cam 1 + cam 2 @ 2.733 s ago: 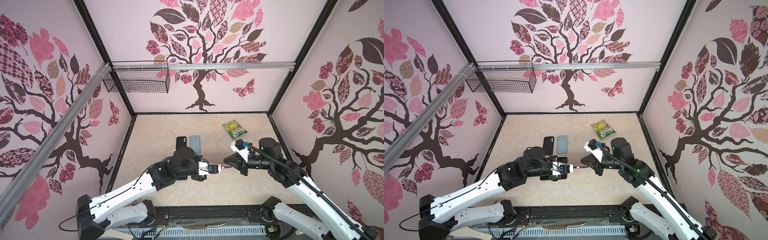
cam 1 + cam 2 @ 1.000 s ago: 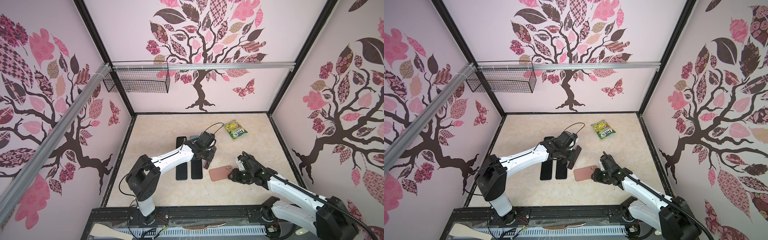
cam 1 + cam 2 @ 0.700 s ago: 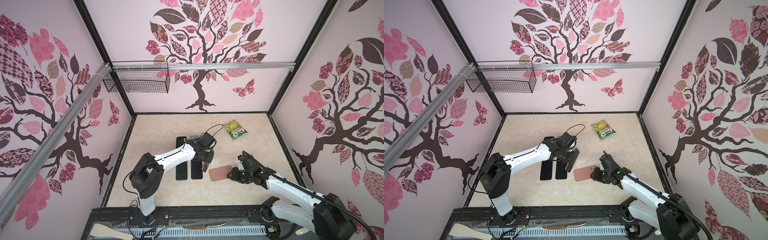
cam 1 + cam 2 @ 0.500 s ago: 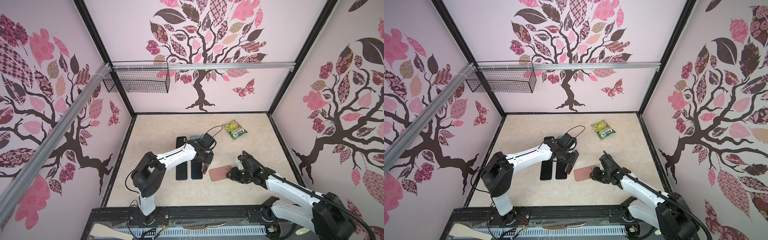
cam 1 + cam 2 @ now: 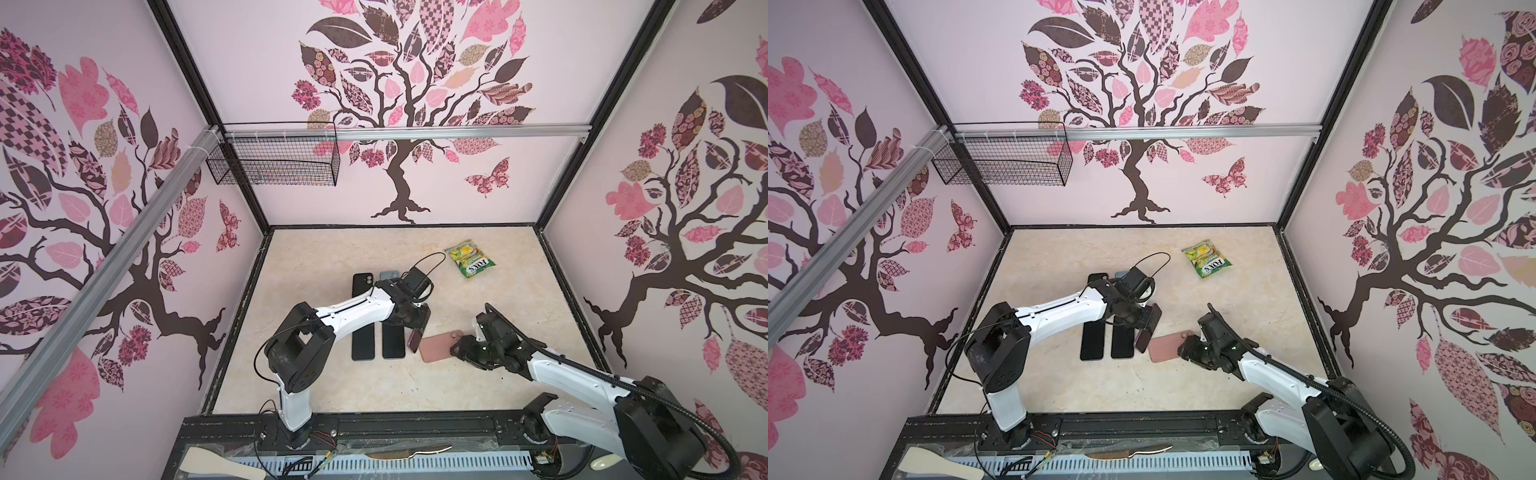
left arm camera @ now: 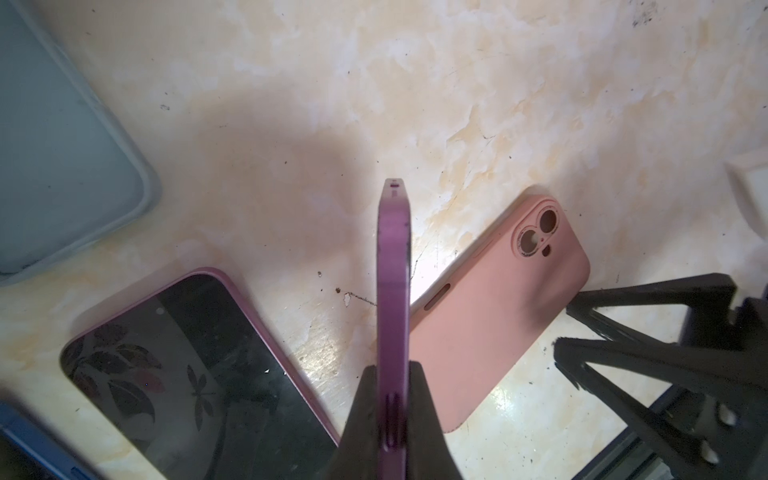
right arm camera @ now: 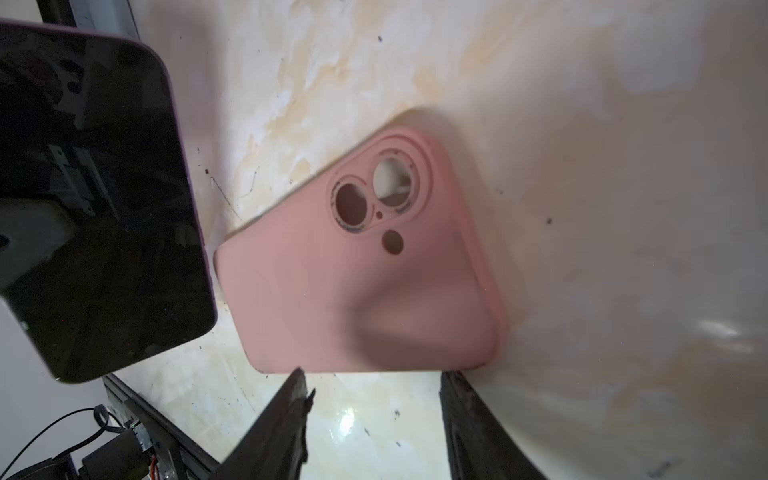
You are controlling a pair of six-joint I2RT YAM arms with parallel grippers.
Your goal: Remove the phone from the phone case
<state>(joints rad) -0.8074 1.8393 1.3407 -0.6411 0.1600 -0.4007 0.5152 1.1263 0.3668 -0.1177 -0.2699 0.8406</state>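
The purple phone [image 6: 392,291] hangs bare and edge-on just above the table, with my left gripper [image 6: 392,370] shut on its end. In both top views the phone [image 5: 414,340] [image 5: 1143,338] tilts down right of two flat phones. The empty pink phone case [image 7: 332,282] lies back-up on the table [image 5: 438,347] [image 5: 1165,347], right of the phone. My right gripper [image 7: 370,382] is open at the case's near end, its fingers apart with only table between them. It sits low on the table [image 5: 457,351] [image 5: 1183,349].
Two dark-screened phones [image 5: 363,336] [image 5: 392,338] lie side by side left of the held phone. A black case [image 5: 363,279] and a grey case [image 5: 388,275] lie behind them. A green candy bag [image 5: 469,258] sits at the back right. A wire basket [image 5: 274,162] hangs on the wall.
My right gripper has opened and let go of the pink case, which now lies free on the table. The left gripper has brought the phone much lower.
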